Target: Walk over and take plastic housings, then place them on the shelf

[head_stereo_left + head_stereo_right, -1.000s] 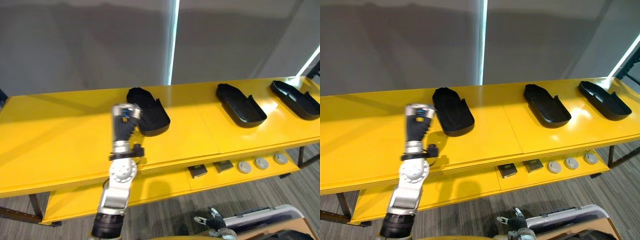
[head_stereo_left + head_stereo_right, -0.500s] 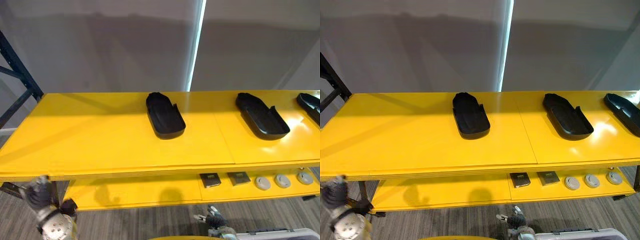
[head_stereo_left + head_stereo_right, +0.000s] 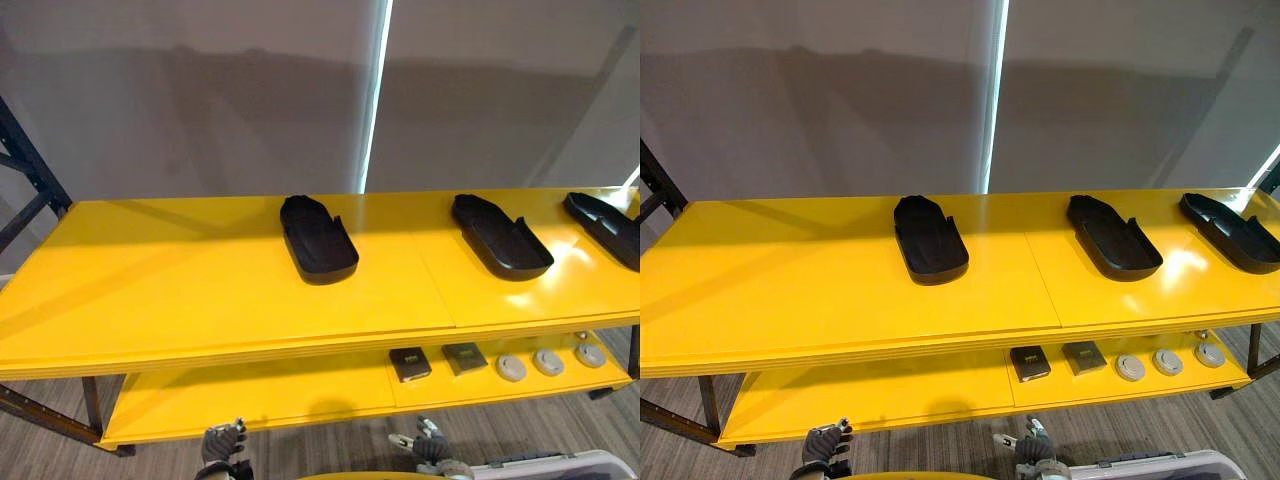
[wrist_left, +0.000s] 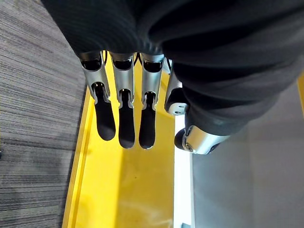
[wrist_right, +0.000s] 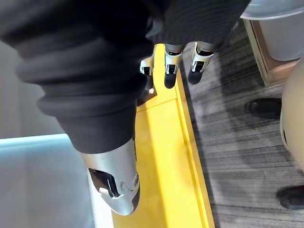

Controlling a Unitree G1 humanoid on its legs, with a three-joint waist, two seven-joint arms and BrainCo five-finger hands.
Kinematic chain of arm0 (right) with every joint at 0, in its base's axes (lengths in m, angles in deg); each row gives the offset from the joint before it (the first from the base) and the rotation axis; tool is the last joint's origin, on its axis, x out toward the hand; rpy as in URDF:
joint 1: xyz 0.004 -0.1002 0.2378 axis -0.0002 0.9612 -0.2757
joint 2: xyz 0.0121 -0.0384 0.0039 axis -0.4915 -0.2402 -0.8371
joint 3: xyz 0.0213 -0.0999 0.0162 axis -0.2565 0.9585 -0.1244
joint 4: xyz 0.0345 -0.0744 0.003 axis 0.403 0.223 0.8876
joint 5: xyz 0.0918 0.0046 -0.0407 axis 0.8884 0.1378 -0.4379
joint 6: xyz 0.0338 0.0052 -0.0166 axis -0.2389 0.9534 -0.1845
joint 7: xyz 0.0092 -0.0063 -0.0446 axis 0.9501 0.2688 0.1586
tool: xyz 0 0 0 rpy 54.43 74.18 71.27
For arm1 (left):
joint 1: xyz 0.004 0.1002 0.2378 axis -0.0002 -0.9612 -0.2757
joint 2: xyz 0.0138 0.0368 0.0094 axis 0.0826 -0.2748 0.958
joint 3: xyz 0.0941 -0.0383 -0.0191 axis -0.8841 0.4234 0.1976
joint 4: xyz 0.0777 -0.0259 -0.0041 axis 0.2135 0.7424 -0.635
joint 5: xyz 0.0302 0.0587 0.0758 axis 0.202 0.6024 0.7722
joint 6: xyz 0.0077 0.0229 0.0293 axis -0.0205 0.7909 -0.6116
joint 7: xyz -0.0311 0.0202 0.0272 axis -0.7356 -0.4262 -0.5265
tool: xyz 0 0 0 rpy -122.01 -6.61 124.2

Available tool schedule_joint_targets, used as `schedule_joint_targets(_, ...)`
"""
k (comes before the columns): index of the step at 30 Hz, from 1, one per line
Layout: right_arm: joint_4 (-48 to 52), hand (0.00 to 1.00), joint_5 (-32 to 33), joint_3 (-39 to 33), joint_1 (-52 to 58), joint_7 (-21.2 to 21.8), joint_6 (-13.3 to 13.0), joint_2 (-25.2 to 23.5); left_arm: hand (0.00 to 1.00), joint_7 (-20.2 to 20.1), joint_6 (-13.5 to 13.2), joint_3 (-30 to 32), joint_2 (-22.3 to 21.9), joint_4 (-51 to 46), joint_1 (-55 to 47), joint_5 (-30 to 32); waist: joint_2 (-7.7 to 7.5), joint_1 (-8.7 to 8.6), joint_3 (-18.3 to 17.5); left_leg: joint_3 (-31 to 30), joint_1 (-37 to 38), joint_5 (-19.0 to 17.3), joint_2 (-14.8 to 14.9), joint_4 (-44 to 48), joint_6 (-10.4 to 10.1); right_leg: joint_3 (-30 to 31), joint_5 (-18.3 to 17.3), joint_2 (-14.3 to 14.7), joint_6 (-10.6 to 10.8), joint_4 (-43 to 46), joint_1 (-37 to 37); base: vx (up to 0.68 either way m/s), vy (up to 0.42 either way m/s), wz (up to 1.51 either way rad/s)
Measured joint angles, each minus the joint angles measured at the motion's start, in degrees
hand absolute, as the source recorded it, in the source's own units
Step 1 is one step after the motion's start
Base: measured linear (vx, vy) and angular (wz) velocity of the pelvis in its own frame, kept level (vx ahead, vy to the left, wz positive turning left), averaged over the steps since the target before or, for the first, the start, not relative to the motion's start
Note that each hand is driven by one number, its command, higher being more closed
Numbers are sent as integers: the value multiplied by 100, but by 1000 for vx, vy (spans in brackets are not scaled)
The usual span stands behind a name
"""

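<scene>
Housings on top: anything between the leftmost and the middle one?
No. Between the leftmost housing and the middle housing the yellow shelf top is bare except a panel seam, seen in both eye views.

The left hand (image 3: 222,441) and right hand (image 3: 430,443) hang low at the near edge, the left fingers (image 4: 126,128) partly curled, the right ones spread open.
</scene>
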Motion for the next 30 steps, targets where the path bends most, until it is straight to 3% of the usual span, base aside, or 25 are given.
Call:
schedule_joint_targets(13,4,0,7,-374,2,-200,-18,3,0,7,-9,-281,66,381,387,401,169,-5,86,137,73,-86,142,118,-122,135,-31,139,-52,3,26,27,-20,-6)
schedule_joint_targets(18,238,0,4,-427,-36,-219,-39,42,0,10,-9,-262,92,361,365,400,171,10,300,174,-210,-560,361,1043,-174,396,-245,209,-119,389,-195,-25,-26,-19)
schedule_joint_targets(19,225,0,1,-421,-156,-231,-38,42,0,14,-9,-211,94,348,349,394,206,18,285,13,-433,-617,355,1389,-141,533,-292,214,-146,544,-374,-51,-60,-49)
schedule_joint_targets(21,225,0,0,-417,-325,-281,-44,58,0,39,-9,-165,91,271,354,390,125,39,330,-534,-718,-640,342,1702,-135,782,-314,218,-119,713,-648,-4,-67,-67)
schedule_joint_targets(22,230,0,-3,-413,-447,-321,-52,59,0,51,-10,-165,86,188,374,387,195,24,345,-852,-785,-717,336,1786,-223,917,-305,251,-120,811,-790,-2,-37,-61)
schedule_joint_targets(25,276,0,-16,-421,-482,-337,-64,80,0,121,-52,-160,43,101,542,383,259,-1,381,-972,-751,-1009,358,1775,-206,1160,-276,349,-111,1059,-1043,-44,47,-49)
schedule_joint_targets(30,711,0,-175,-304,-615,-344,-64,14,0,186,-100,69,123,-80,685,382,-36,23,624,-29,-920,-1428,263,2345,45,2164,141,434,110,1122,-1548,-164,144,-108)
